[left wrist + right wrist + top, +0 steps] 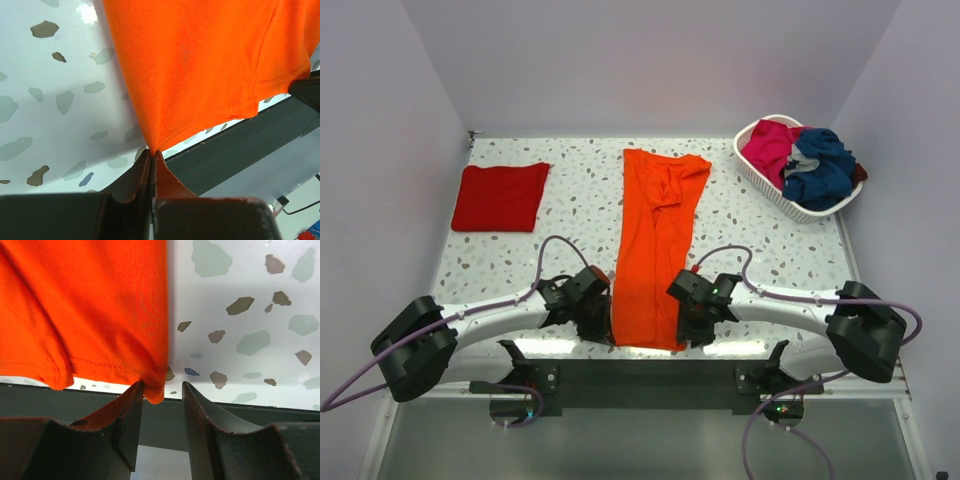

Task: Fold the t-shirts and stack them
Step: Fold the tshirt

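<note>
A bright orange t-shirt (655, 250) lies as a long narrow strip down the middle of the table, its hem at the near edge. My left gripper (600, 322) is shut on the hem's left corner (152, 145). My right gripper (692, 322) stands open at the right corner; that corner of the orange t-shirt (156, 392) hangs loose between the jaws, beside the left finger. A folded red t-shirt (501, 197) rests flat at the far left. Magenta (772, 148) and navy (820, 168) t-shirts sit crumpled in the basket.
The white basket (765, 188) stands at the far right corner. The table's near edge and a dark rail (650, 375) run just below both grippers. Grey walls close in the table on three sides.
</note>
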Robot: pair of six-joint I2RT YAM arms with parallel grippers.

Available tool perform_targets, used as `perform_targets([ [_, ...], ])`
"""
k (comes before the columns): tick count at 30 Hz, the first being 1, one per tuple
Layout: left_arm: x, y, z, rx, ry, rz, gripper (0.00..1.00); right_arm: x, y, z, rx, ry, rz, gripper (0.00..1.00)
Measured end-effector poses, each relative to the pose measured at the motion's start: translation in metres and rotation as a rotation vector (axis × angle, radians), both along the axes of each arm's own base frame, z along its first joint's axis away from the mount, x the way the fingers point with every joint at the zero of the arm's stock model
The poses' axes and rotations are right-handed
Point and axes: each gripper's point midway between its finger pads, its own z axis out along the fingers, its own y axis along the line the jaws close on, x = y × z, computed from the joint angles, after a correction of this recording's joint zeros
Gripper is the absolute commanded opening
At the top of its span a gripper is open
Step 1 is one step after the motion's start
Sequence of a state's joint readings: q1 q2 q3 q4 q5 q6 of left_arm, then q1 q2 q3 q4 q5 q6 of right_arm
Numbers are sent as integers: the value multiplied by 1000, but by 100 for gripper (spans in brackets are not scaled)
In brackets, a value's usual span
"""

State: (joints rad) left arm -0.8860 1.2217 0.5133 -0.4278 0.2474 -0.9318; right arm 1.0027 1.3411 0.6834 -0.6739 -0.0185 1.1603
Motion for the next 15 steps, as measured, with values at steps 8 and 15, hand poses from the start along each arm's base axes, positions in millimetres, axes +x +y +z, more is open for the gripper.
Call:
perform_targets([
  [8,-1,1,-1,6,3,-3,0,-11,4,-9,-40,29,42,10],
  [15,-3,2,1,6,11,-14,0,-11,6,-2,-44,35,49,0],
])
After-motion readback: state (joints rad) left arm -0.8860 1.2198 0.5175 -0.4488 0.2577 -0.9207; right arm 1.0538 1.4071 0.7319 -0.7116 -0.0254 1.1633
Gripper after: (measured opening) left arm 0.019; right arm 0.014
